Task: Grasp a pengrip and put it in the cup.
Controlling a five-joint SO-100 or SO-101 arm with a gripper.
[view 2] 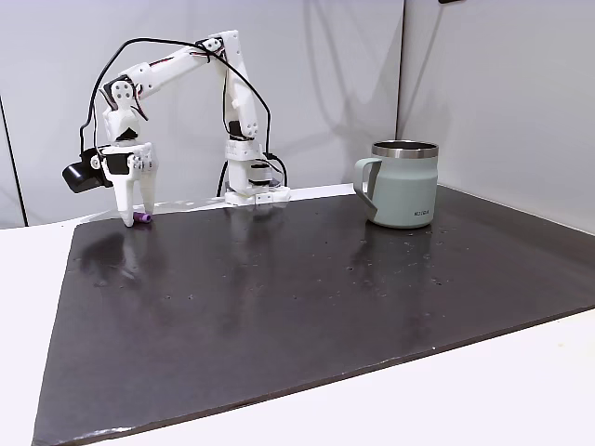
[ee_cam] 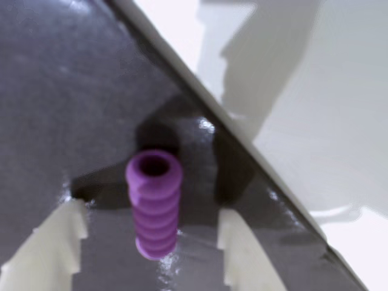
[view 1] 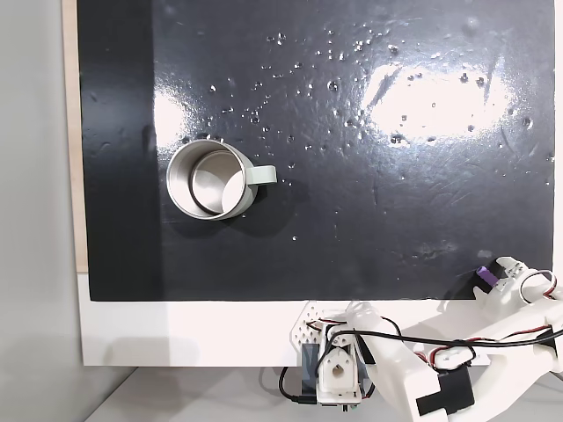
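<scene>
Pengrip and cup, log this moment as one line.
phase: pre-grasp | hand: open, straddling pengrip on mat | pengrip: not gripped | cup: upright, far across mat

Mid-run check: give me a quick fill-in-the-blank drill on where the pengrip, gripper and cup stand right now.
1. In the wrist view the pengrip lies on the mat between the two ____ of the gripper.
2. The gripper's jaws stand ____, with gaps on both sides of the pengrip.
3. In a fixed view the cup stands ____ on the black mat.
4. The pengrip's colour is ____.

Missing words: fingers; open; upright; purple
</scene>
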